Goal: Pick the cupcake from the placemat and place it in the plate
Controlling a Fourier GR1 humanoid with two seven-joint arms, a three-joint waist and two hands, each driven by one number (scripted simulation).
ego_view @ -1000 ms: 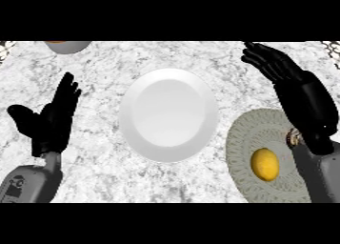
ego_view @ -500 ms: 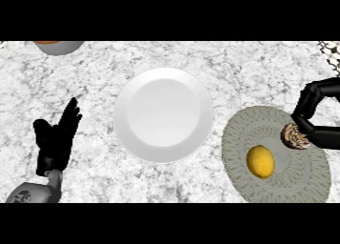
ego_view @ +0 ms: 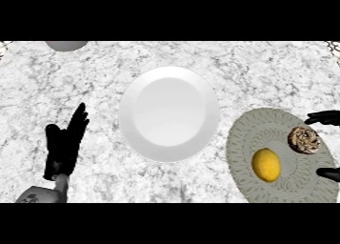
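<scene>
The brown, swirl-topped round cupcake (ego_view: 304, 139) sat on the right part of the round grey patterned placemat (ego_view: 281, 183), beside a yellow lemon (ego_view: 266, 165). The right robot hand (ego_view: 330, 117) bracketed it from the right, thumb and fingers apart, not yet touching. The white oval plate (ego_view: 169, 114) lay centrally on the marble tabletop (ego_view: 95, 71); the left robot hand (ego_view: 65, 143) rested open, far off.

Single head view, looking steeply down on the counter (ego_view: 53, 86), fairly near, forearms entering from below

Cupcake (ego_view: 304, 140) on placemat (ego_view: 271, 183), right of plate (ego_view: 169, 114)
</scene>
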